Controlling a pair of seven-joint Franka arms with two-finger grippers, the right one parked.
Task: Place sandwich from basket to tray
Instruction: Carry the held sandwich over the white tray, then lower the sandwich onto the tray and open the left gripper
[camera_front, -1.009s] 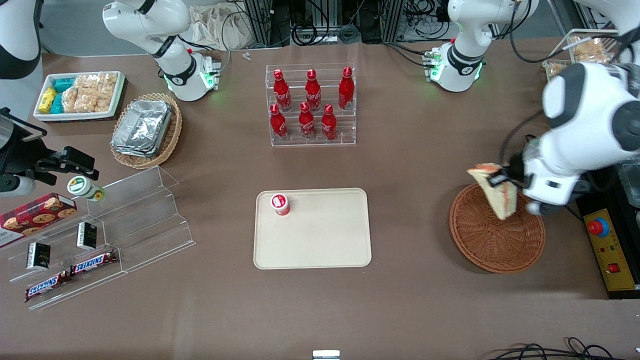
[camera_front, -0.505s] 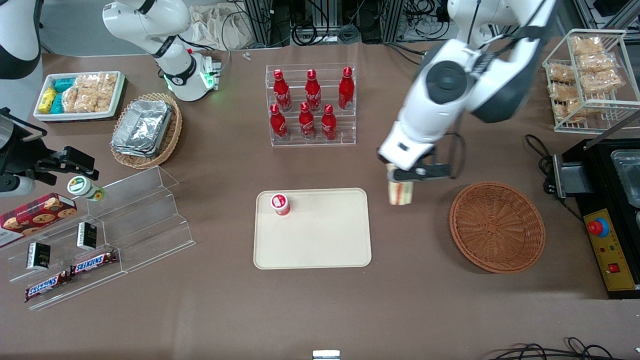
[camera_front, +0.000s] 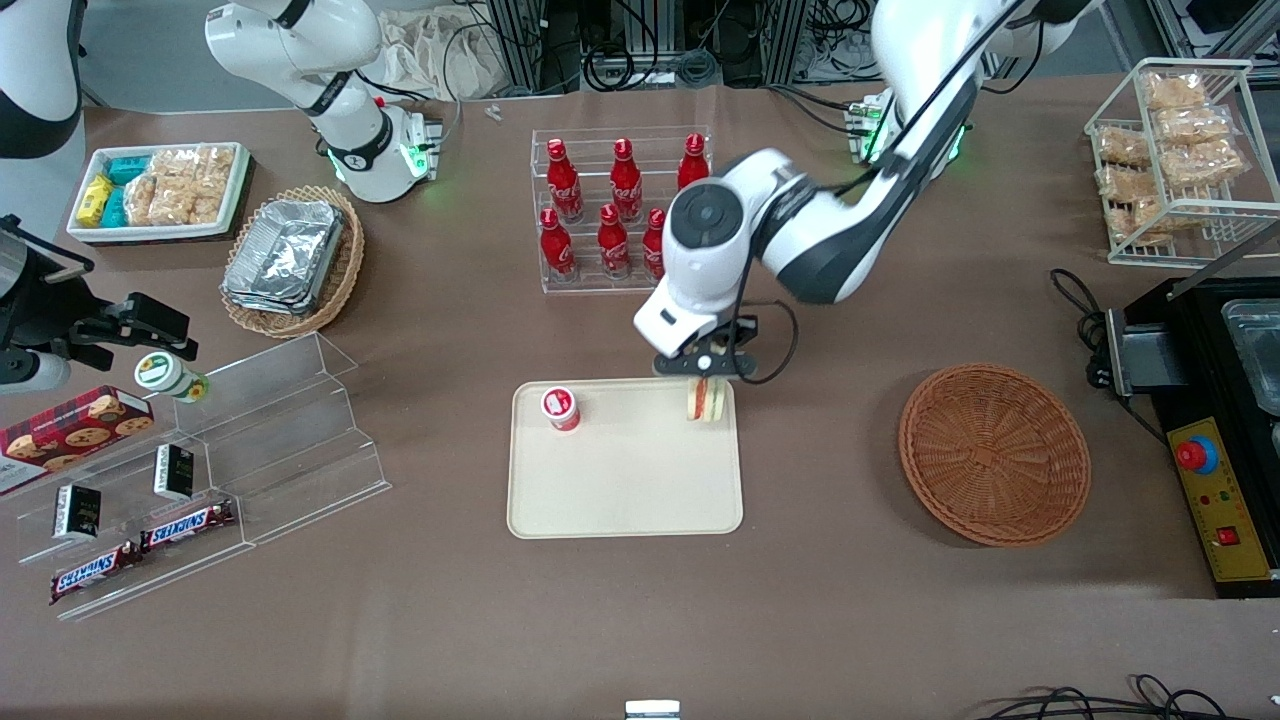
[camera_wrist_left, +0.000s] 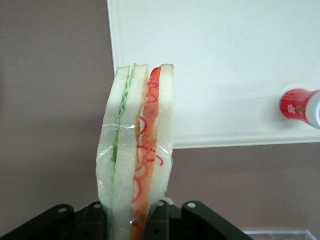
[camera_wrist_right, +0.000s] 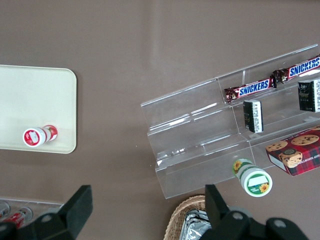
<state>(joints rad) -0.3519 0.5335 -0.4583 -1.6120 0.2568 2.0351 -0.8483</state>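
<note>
- My gripper (camera_front: 707, 378) is clamped on the sandwich (camera_front: 706, 399), which hangs over the upper right corner of the tray (camera_front: 620, 500), in the middle of the front frame.
- I should carry it farther in from the rim, clear of the small red bottle (camera_front: 561, 408), then lower before letting go.
- The wrist view shows the sandwich (camera_wrist_left: 137, 150) edge-on, with its filling layers and plastic wrap.
- Only the front view shows the basket (camera_front: 993, 455), now without the sandwich.

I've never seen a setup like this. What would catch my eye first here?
Probably the white arm's claw shut on a sandwich, holding it above the corner of the beige tray. Next, the red bottles in their clear rack, farther from the front camera than the tray, and the brown basket toward the working arm's end.
</note>
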